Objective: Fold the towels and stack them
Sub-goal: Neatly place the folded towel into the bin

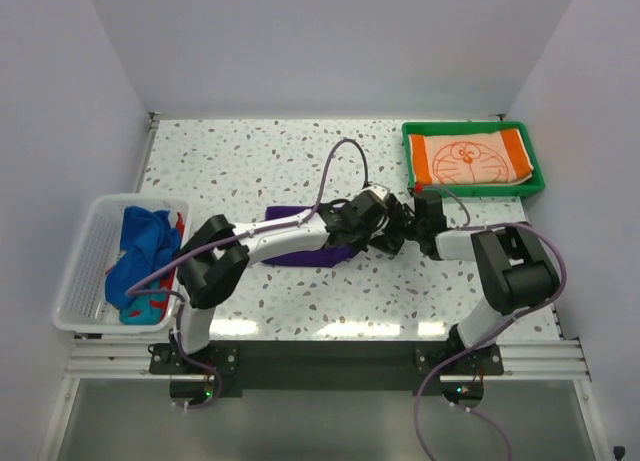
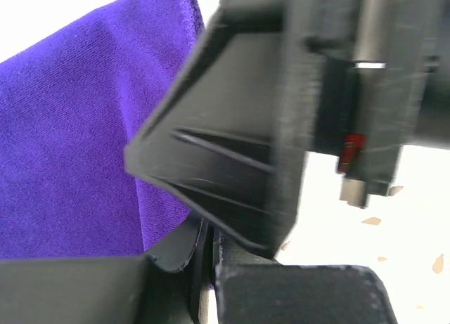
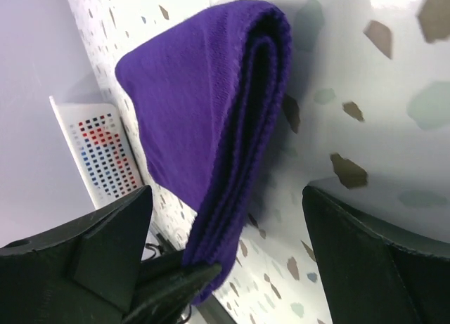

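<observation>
Purple towel (image 3: pixel 197 106) lies folded at the middle of the table (image 1: pixel 250 161), long axis running left to right; the left gripper (image 2: pixel 204 262) is clamped on its corner; the right gripper (image 3: pixel 225 194), at the towel's right end, stands wide apart astride the thick folded edge; closing there would likely pinch all layers.

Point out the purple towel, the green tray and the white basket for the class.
purple towel (image 3: pixel 197 92), right wrist view, on its flat upper face.
green tray (image 1: pixel 465 127), top external view, on its far rim.
white basket (image 1: pixel 85 263), top external view, on its mesh left wall.
</observation>
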Motion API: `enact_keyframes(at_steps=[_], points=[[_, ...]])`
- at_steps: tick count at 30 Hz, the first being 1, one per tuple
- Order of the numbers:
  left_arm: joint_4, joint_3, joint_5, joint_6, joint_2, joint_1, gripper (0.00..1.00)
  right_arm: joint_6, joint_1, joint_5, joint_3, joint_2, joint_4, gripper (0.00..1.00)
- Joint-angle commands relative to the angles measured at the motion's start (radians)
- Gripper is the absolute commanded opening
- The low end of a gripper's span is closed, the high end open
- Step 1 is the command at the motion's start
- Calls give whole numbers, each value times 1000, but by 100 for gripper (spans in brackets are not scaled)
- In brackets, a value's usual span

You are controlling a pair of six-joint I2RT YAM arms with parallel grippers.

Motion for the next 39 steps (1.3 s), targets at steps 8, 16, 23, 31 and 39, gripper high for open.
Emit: enact_keyframes(at_steps=[8, 16, 23, 31, 39], points=[[78, 72, 20, -42, 15, 5, 0, -36, 57, 37, 94, 130, -93, 80], [102, 87, 66, -58, 49, 5, 3, -137, 57, 46, 193, 155, -205, 45], [102, 56, 63, -74, 3, 6, 55, -277, 55, 79, 277, 144, -354, 2], [133, -155, 125, -95, -249, 127, 100, -507, 44, 189, 516, 179, -646, 0], [3, -355, 132, 58, -576, 446, 100, -746, -8, 432, 985, 317, -998, 0]])
